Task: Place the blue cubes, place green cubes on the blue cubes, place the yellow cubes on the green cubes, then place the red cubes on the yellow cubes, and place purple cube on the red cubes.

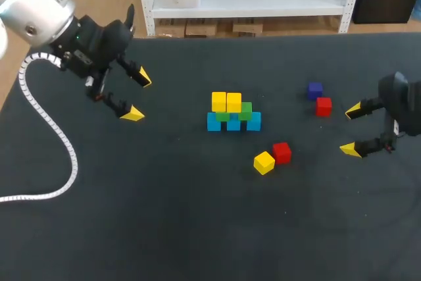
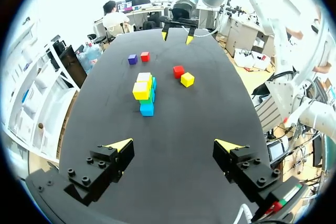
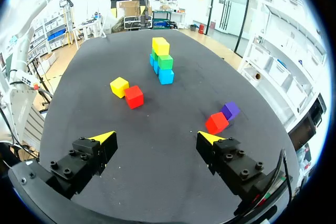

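A stack stands mid-table: a row of blue cubes (image 1: 233,122), green cubes (image 1: 245,110) on them, and two yellow cubes (image 1: 226,101) on top. In front of it lie a loose yellow cube (image 1: 264,162) and a red cube (image 1: 281,152), touching. To the right sit another red cube (image 1: 323,106) and the purple cube (image 1: 315,90). My left gripper (image 1: 137,96) hangs open at the left, far from the stack (image 2: 145,92). My right gripper (image 1: 352,129) is open at the right, empty, with the red cube (image 3: 216,123) and purple cube (image 3: 230,110) just ahead of one finger.
The black table (image 1: 164,215) has wide free room in front and at the left. A white ribbed cable (image 1: 56,136) from my left arm loops over the table's left part.
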